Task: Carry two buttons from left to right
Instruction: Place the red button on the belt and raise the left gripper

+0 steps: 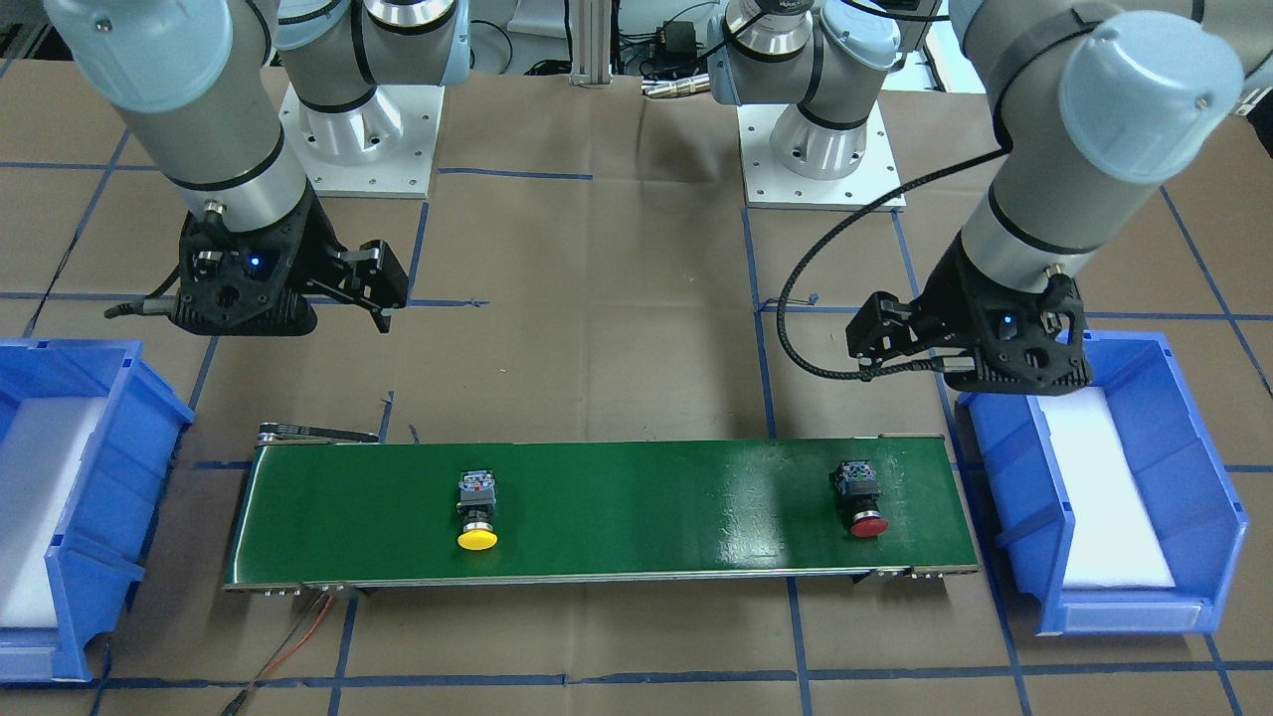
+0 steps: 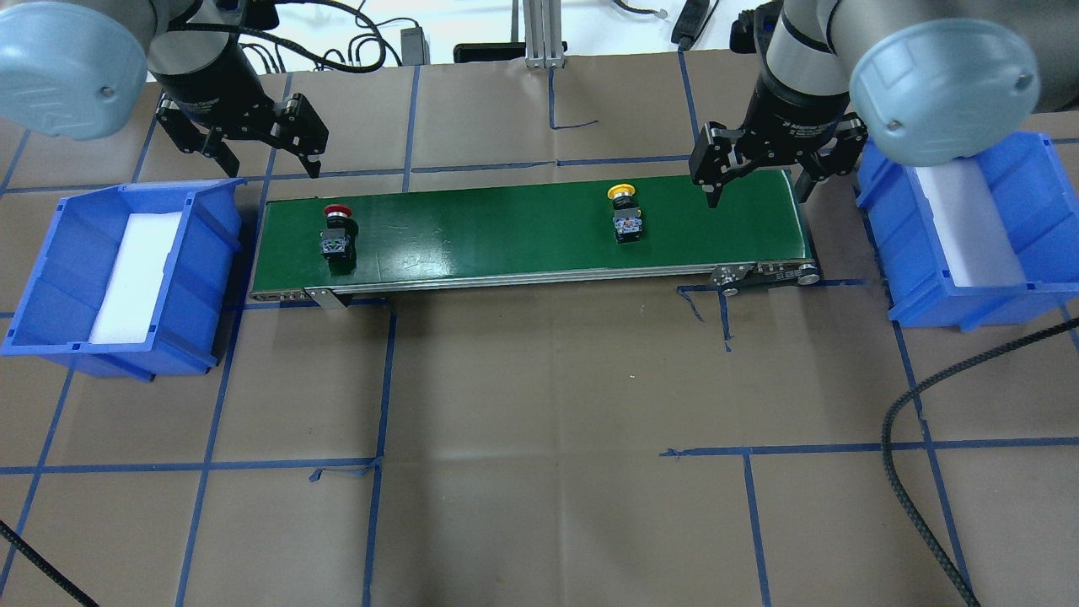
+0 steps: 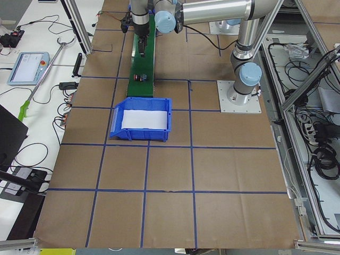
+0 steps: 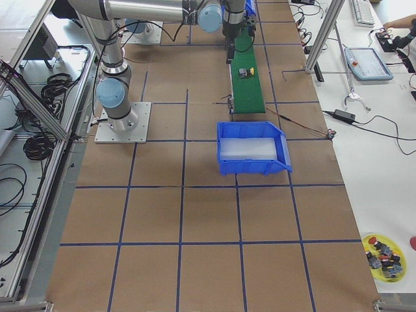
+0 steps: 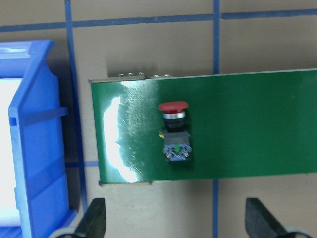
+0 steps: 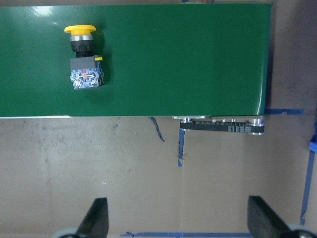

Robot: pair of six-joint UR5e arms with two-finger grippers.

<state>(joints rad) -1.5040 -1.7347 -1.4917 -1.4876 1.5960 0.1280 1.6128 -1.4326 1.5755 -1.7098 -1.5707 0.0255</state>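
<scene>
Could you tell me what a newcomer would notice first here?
A long green conveyor belt lies across the table, carrying the red-capped button near its left end and the yellow-capped button right of centre. The left gripper and right gripper hang open near its two ends, by the left bin and right bin, both blue.

My arms (image 1: 214, 109): silver-grey tubes, black rings at the seams, pale blue-grey joint caps (image 1: 1144, 109), each with one small screw. Left pincer (image 2: 271, 164), right pincer (image 2: 759, 196): matte black, angular. Behind each pincer a black wrist mount (image 1: 239, 293) with a blue light (image 1: 257, 264). Black braided cable (image 1: 784, 316) behind my left pincer. White base plates (image 1: 865, 184), screw-dotted.
</scene>
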